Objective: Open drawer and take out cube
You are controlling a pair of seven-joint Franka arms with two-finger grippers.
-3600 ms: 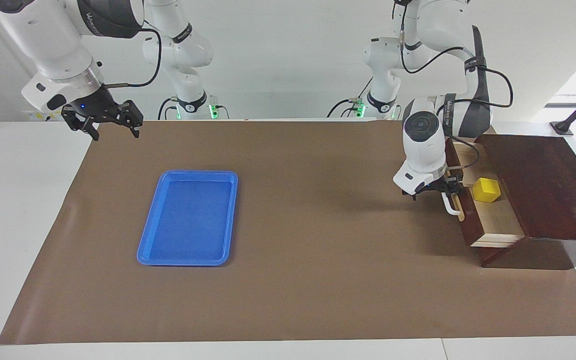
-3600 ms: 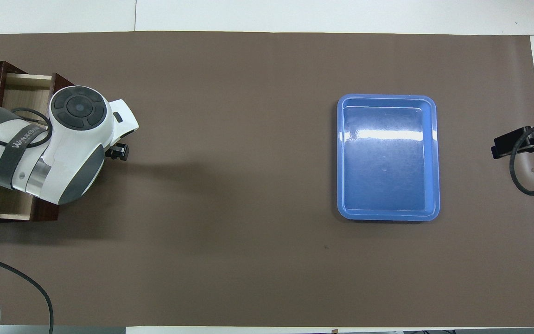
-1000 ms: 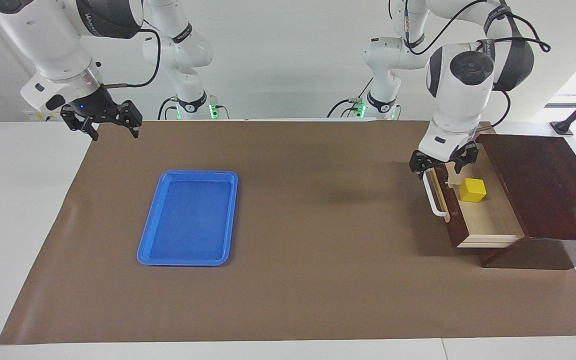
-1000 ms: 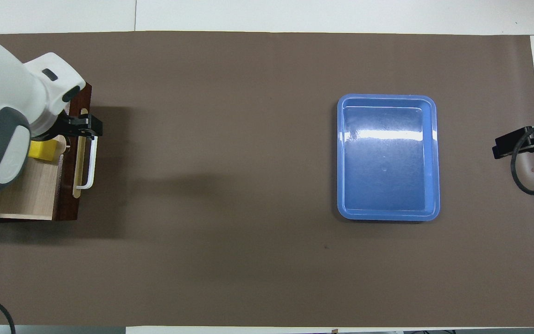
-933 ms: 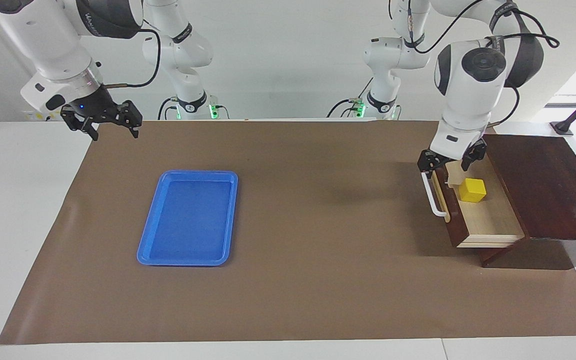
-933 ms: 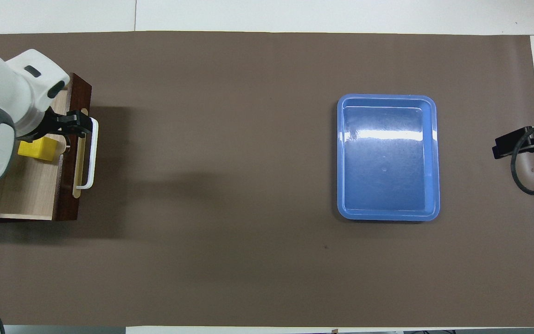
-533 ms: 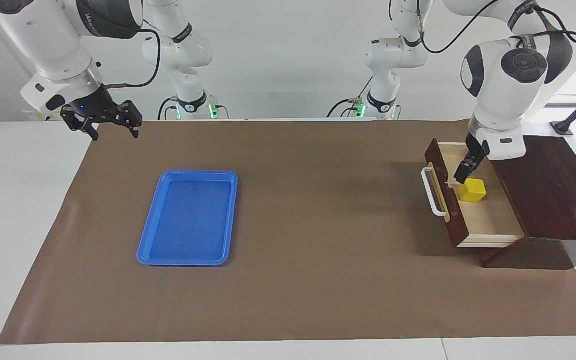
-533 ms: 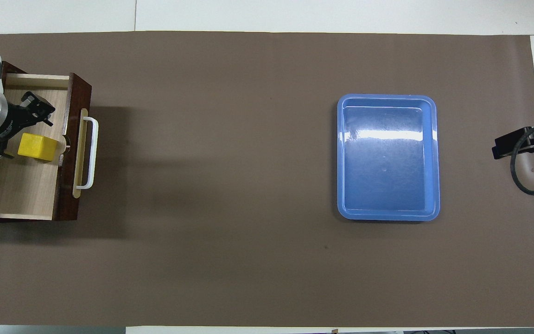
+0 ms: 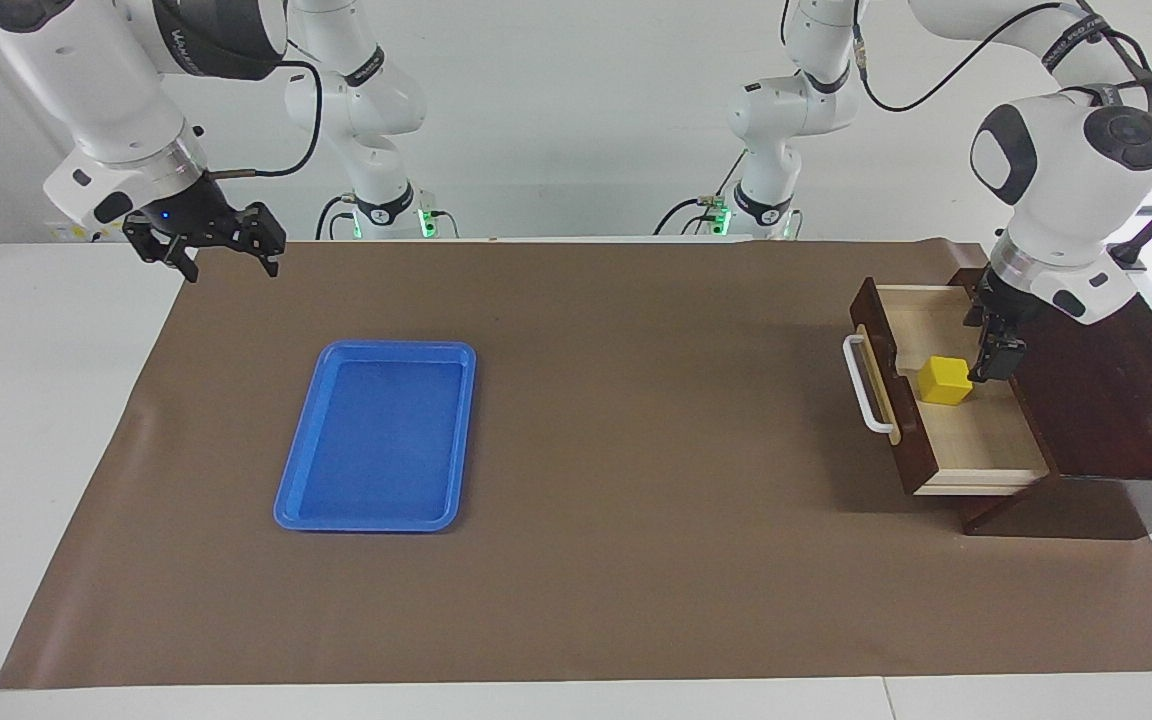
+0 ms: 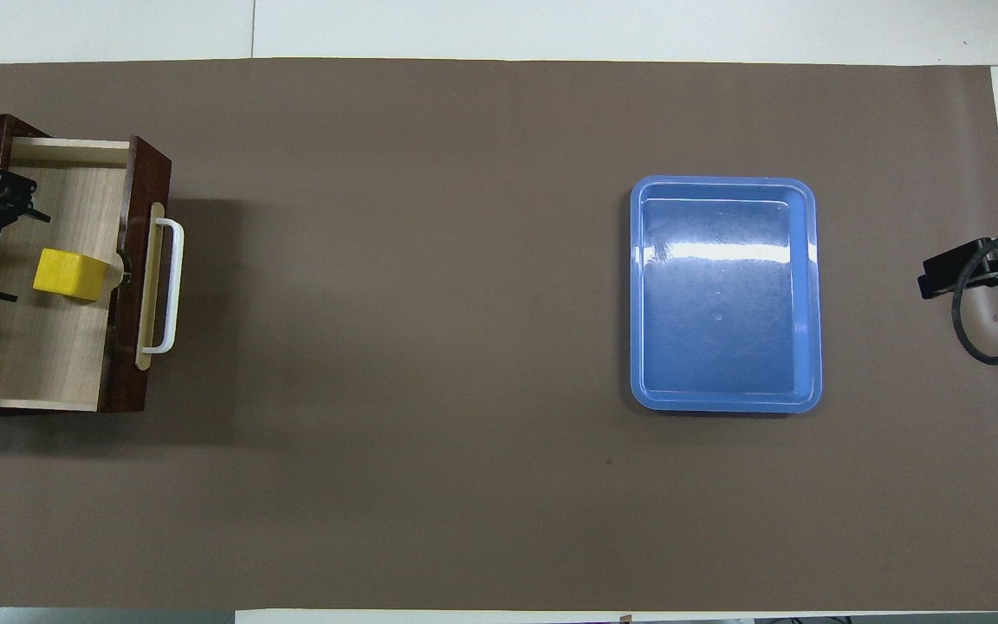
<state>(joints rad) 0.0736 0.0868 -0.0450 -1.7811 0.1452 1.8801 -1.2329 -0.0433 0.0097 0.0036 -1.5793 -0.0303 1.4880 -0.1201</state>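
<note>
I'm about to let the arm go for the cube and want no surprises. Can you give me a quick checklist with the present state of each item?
1. Drawer pulled out enough to expose the cube: ok.
2. Cube sits flat on the drawer floor, unobstructed from above: ok.
3. Left pincer open: ok.
4. Left pincer centred over the cube: not ok, it hangs beside it, over the drawer's inner end.
5. Left pincer clear of the handle: ok.
6. Right pincer open and waiting over the mat's edge, away from the tray: ok.
</note>
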